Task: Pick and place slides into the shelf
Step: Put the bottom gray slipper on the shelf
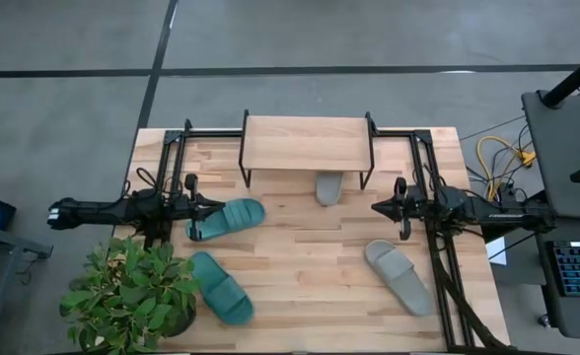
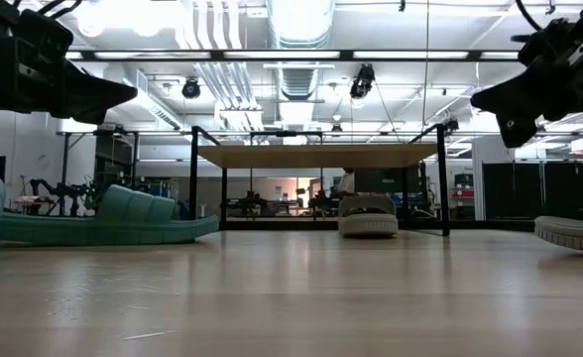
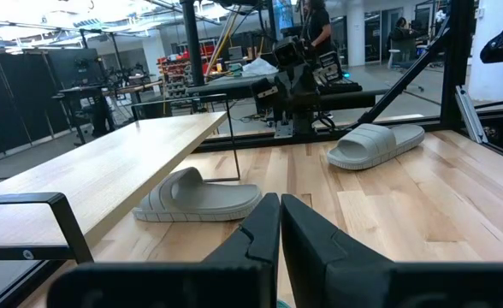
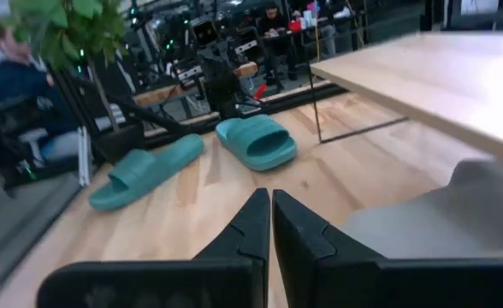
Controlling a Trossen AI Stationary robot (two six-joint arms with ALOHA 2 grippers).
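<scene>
Already one grey slide [image 1: 329, 186] sits under the shelf [image 1: 306, 142], yet with left gripper [image 1: 217, 203] and right gripper [image 1: 379, 208] pinched empty, a descent would likely shove the nearest teal slide [image 1: 227, 218] aside.

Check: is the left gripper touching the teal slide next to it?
Cannot tell. High view puts left gripper at the teal slide's edge; low view shows it raised.

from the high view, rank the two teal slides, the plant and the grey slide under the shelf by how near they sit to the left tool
1. Upper teal slide, just beside the left tool.
2. Lower teal slide and plant, both toward the table's front edge: too close to call.
3. Grey slide under the shelf, toward the table's middle.
</scene>
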